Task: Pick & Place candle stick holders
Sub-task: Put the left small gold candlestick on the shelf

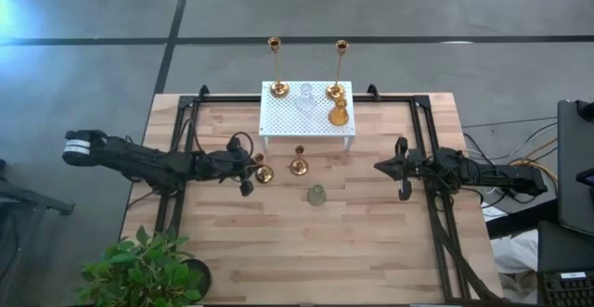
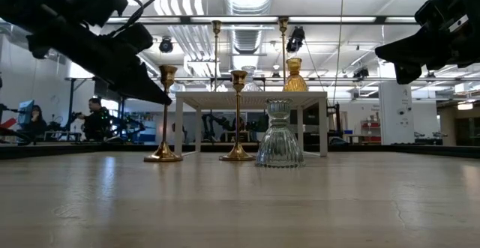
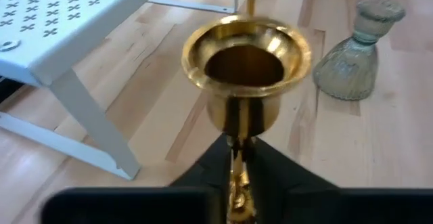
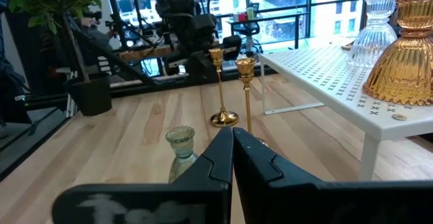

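On the wooden table stand two short brass candle stick holders, one (image 1: 264, 172) with my left gripper (image 1: 252, 170) shut on it and one (image 1: 298, 164) just to its right. A grey-green glass holder (image 1: 317, 196) stands nearer the front. The white perforated stand (image 1: 288, 117) carries two tall brass sticks (image 1: 275, 66) (image 1: 340, 66), a clear glass holder (image 1: 304, 98) and an amber one (image 1: 339, 114). My right gripper (image 1: 390, 168) hovers shut at the table's right, touching nothing. My left gripper pinches the short brass holder's thin stem (image 3: 237, 128) between its two fingers, just below the cup (image 3: 245, 61). The fingers come from the table's left, slanting down, and lie across the stem. The holder stands upright with its round base (image 2: 163, 156) on the table.
A potted plant (image 1: 144, 270) stands at the near left corner. Black frame rails (image 1: 190, 131) (image 1: 427, 159) run along the table's left and right sides. The near half of the table (image 1: 306, 251) is bare wood. People (image 2: 94, 117) sit in the room behind.
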`<state>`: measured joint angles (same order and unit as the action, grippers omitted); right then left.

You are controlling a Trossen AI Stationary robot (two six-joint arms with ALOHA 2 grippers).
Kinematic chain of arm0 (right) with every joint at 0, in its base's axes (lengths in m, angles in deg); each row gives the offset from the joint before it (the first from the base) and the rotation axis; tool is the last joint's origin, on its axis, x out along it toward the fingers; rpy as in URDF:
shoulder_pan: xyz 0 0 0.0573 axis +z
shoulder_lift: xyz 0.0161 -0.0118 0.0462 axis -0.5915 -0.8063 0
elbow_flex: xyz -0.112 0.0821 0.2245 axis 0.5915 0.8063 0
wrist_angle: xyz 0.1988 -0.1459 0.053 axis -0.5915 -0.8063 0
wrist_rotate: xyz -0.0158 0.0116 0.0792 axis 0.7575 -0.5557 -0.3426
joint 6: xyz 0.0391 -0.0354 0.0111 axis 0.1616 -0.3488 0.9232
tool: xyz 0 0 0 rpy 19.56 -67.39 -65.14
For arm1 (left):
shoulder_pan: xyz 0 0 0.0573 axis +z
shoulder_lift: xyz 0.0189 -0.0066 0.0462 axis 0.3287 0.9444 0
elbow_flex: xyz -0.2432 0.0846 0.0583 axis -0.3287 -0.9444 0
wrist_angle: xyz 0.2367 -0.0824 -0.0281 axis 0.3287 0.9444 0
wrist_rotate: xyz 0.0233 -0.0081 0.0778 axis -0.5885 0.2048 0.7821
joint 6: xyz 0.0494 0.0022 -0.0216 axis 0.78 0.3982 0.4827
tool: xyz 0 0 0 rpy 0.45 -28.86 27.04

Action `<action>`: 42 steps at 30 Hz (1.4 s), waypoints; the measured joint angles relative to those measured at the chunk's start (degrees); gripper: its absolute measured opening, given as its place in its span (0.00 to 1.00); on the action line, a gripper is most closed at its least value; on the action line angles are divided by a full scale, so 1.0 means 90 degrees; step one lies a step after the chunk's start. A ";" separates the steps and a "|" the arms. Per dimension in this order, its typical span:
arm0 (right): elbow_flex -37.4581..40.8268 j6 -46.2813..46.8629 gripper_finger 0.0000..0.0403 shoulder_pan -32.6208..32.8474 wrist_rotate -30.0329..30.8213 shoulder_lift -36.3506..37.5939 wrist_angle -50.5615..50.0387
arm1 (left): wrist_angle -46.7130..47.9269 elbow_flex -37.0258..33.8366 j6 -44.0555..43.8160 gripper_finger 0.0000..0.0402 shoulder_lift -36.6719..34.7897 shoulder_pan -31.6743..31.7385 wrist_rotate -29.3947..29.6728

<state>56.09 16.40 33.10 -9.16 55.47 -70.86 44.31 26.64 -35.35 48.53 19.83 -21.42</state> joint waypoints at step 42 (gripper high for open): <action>-0.0001 0.0000 0.02 0.0002 0.0000 0.0000 0.0001 | 0.3117 0.4663 0.1115 0.05 0.0554 0.0856 -0.0619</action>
<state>56.09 16.40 33.13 -9.16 55.47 -70.85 72.36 68.60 -25.31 53.52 27.54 -27.00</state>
